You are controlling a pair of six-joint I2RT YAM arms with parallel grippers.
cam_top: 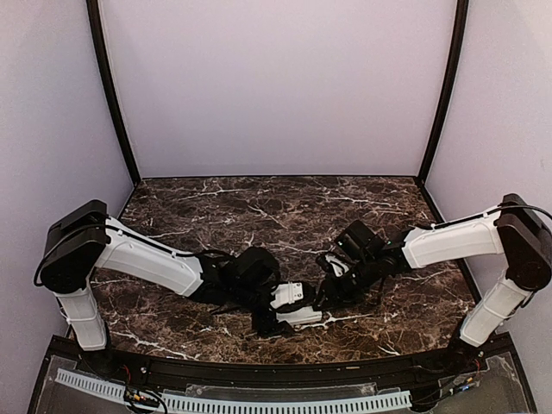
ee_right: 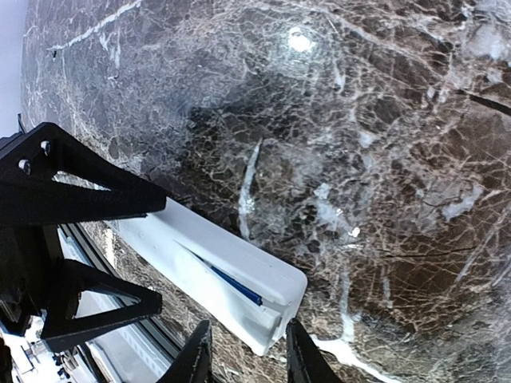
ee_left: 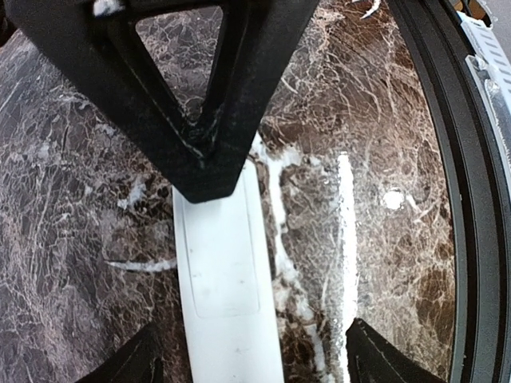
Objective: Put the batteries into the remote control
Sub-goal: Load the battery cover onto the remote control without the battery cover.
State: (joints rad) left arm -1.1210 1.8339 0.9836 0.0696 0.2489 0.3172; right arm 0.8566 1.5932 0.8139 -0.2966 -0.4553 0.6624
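Note:
The white remote control [cam_top: 300, 309] lies between both grippers near the table's front edge. In the left wrist view the remote [ee_left: 227, 303] shows its back with the outline of the flat cover. My left gripper [cam_top: 269, 321] is open, with its fingertips [ee_left: 375, 359] wide on either side of the bar. My right gripper [cam_top: 330, 293] has its narrow jaws partly open at the remote's end [ee_right: 275, 315]. A thin blue sliver, the blue battery [ee_right: 231, 281], shows through a slit under the cover. The orange battery is hidden.
The dark marble table [cam_top: 259, 216] stretches back to pale enclosure walls. A black rail with a white perforated strip [cam_top: 259, 401] runs along the front edge just in front of the grippers. The same rail appears in the left wrist view [ee_left: 479, 120].

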